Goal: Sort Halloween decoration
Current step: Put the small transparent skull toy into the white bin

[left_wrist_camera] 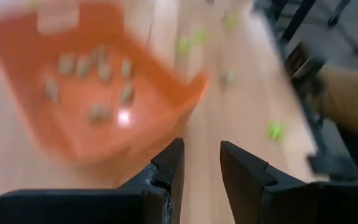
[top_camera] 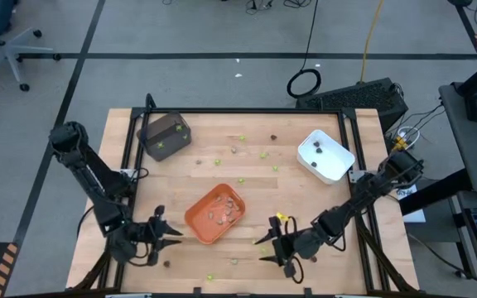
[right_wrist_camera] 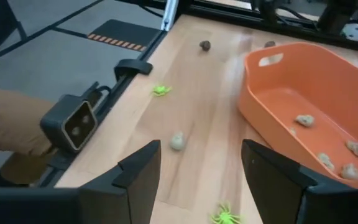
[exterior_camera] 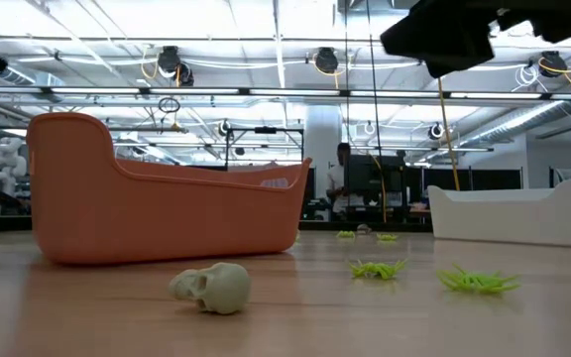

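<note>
Right hand [right_wrist_camera: 201, 171] half open and empty; left hand [left_wrist_camera: 201, 168] part-open, empty.

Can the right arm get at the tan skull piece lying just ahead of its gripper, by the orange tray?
Probably yes. The right gripper is open and empty, and the tan skull piece lies alone on bare wood ahead of it, clear of the orange tray.
</note>
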You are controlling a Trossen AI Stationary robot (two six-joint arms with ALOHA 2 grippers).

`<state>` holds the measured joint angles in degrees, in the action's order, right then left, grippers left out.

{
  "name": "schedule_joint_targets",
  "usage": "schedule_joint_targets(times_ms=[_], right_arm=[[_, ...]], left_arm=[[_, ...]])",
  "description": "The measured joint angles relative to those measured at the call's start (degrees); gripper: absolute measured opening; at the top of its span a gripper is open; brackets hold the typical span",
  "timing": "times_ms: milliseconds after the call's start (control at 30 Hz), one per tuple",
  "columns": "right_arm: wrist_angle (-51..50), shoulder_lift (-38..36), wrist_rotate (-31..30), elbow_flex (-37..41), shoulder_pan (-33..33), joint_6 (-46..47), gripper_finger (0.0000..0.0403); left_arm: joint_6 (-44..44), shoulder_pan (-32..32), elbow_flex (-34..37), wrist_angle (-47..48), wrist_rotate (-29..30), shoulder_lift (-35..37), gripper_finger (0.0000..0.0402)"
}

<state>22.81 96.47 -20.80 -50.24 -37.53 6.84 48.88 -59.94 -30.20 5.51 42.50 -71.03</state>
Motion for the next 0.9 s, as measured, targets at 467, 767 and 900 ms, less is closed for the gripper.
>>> schedule_joint_targets(times_ms=[467,767,900], right_arm=[[-2.6,0.0,0.0,0.0,-1.6,0.0,0.0208],[-5.2,0.0,-0.1,0.0,-1.6,0.0,0.0208],[-5.3,0.0,-0.1,0.0,-1.6,0.0,0.0208]], left_arm=[[32.7,1.0,-13.6,47.1,-20.5,1.6,0.0102],[40.8,0.6,-13.3,50.5,-27.0,-0.7,0.0110],[41.6,0.6,-13.3,50.6,-27.1,-3.8,0.0143]])
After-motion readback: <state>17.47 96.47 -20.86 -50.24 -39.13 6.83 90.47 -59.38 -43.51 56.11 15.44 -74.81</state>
